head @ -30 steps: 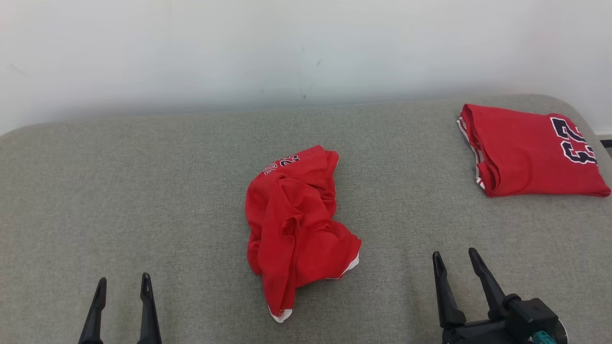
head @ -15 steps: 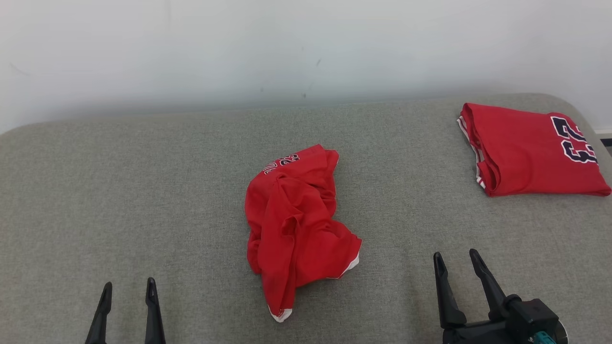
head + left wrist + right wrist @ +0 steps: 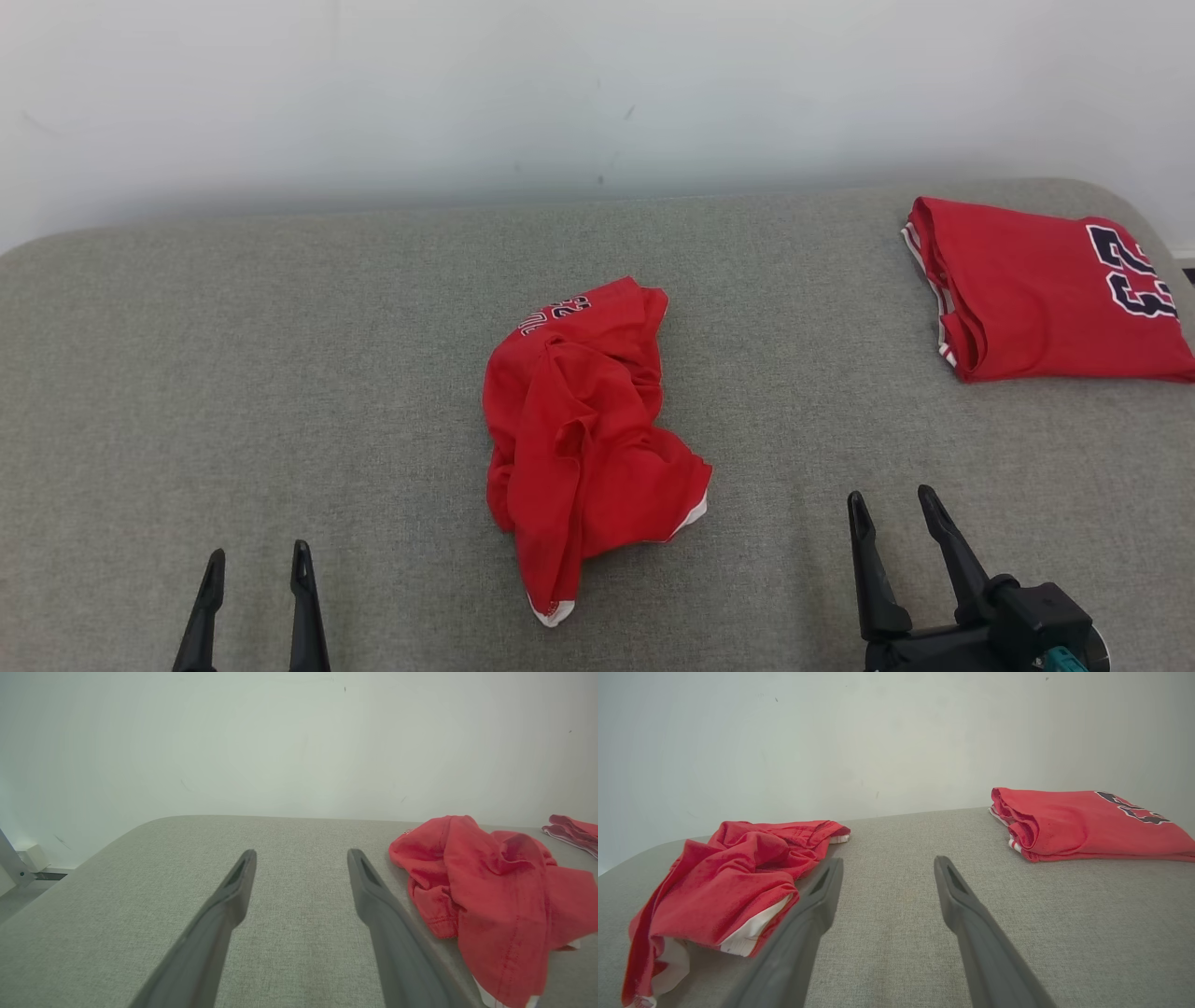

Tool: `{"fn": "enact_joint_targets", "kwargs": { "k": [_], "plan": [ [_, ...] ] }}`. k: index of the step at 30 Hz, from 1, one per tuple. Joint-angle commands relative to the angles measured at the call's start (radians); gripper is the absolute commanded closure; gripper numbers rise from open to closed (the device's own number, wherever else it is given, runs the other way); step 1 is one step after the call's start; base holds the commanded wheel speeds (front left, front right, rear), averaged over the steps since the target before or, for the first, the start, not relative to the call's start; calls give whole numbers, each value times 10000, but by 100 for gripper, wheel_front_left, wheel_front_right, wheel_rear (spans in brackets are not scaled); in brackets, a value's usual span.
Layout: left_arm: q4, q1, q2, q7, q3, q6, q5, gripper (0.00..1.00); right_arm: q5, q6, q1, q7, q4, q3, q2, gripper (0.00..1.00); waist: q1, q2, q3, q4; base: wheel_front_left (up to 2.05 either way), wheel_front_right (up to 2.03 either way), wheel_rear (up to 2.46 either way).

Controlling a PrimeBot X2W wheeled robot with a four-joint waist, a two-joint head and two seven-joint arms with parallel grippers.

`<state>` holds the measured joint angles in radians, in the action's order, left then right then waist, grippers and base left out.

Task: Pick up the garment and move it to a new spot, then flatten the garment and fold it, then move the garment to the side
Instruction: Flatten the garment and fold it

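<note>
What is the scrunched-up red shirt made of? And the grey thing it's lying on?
The red shirt looks like soft, matte knit cloth, maybe polyester or cotton: it crumples into loose folds and has stitched hems. The grey surface seems to be woven upholstery fabric, matte, with a fine speckled weave and rounded, padded-looking edges.

The garment and the folded jersey are red (navy numerals).

Open surface around crumpled garment

"23" on the folded jersey
</note>
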<state>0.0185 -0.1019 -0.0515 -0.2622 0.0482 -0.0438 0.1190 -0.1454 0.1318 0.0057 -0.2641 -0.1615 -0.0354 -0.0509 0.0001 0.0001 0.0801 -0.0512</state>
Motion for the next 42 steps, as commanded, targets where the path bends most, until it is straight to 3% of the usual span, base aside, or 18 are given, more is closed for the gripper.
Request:
{"fn": "enact_joint_targets", "kwargs": {
  "k": [1, 21, 30, 36, 42],
  "plan": [
    [-32, -27, 19, -19, 5, 41, 19, 0, -76, -27, 65, -13, 11, 13, 14, 0, -1, -1, 1, 7, 0, 0, 0],
    [-222, 88, 19, -19, -229, 45, 26, 0, -87, -27, 45, -13, -33, -12, 15, 0, -1, -1, -37, 5, 0, 0, 0],
    [-232, 745, 16, -19, -1830, -436, -25, 0, -146, -27, -80, -15, -57, -153, 15, 0, -1, -1, 58, -100, 0, 0, 0],
    [569, 1529, 7, -18, -3020, -672, -94, 0, -213, -27, -237, -13, -31, -258, 14, 0, -1, -1, 310, -372, 0, 0, 0],
    [1614, 2321, 8, -19, -3372, -707, -209, 0, -304, -27, -410, -15, -22, -274, 14, 0, -1, -1, 628, -824, 0, 0, 0]
  ]
}}
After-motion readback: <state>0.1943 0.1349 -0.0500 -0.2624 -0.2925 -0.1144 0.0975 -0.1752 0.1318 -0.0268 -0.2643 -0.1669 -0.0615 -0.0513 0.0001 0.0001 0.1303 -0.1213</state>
